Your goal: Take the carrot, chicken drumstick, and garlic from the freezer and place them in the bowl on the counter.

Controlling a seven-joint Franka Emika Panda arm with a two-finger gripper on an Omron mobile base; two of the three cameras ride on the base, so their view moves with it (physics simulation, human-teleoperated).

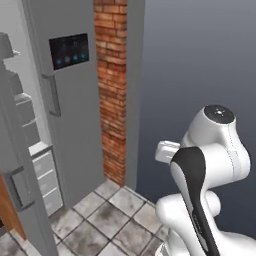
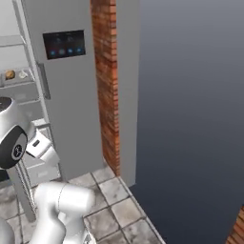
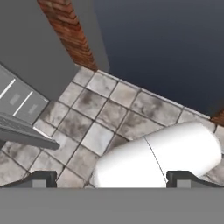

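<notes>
Tiled floor [image 3: 100, 113] lies beneath the empty, wide-apart fingers [image 3: 111, 178], while the freezer's [image 2: 19, 90] small, light, probably slippery chicken drumstick [image 2: 9, 75] wants gripping across its plump end.

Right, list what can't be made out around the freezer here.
- Freezer, right base view: cut off by the left edge, with the arm in front of its lower shelves.
- Two small items on a shelf: too small to identify.
- Claw, hand view: open, both tips in view near the bottom.
</notes>
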